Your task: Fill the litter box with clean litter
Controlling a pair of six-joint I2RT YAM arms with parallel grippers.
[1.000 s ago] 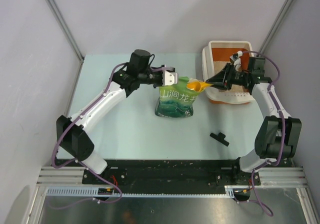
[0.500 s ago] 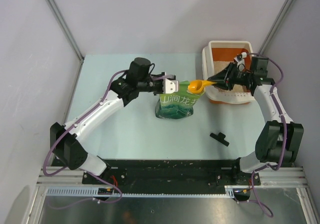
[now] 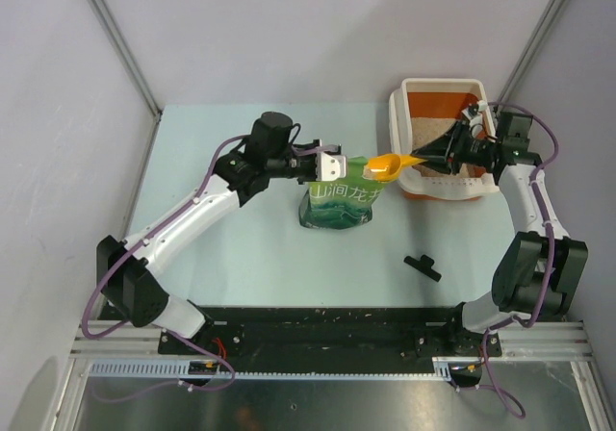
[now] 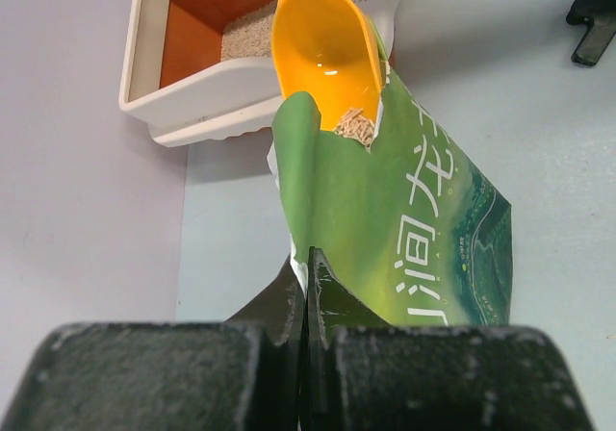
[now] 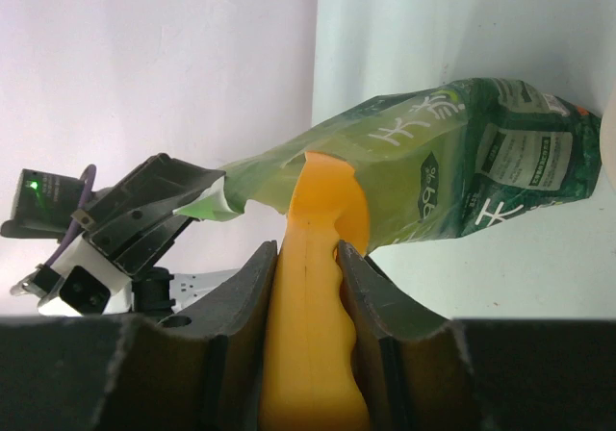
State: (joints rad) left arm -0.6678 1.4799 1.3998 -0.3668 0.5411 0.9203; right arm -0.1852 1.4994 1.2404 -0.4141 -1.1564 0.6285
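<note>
**Q:** State both end effectors.

**A:** I read the left gripper (image 4: 306, 263) as fully closed. It pinches the torn top edge of the green printed pouch bag (image 3: 337, 202). The right gripper (image 5: 306, 256) is partly closed around the handle of the yellow-orange plastic scoop (image 4: 322, 41), with its jaws pressing on both sides of the handle.

**Q:** Where are the task items?

**A:** In the top view, the rectangular, orange-walled, white-rimmed plastic litter box (image 3: 441, 87) sits at 1 o'clock on the pale green table (image 3: 241, 248). A thin patch of pale beige, granular clean litter (image 4: 248, 35) covers part of its floor. More granules show at the bag mouth.

**Q:** Which relation governs the next move?

**A:** The scoop's long axis runs from 3 to 9 o'clock. Its bowl holds some litter near its tip and sits at the bag mouth, at 9 o'clock from the right gripper. The litter box lies at 2 o'clock from the bowl, beneath my right wrist. I judge the right arm to be the nearer one, so I would load at 9 and then retract toward 3.
</note>
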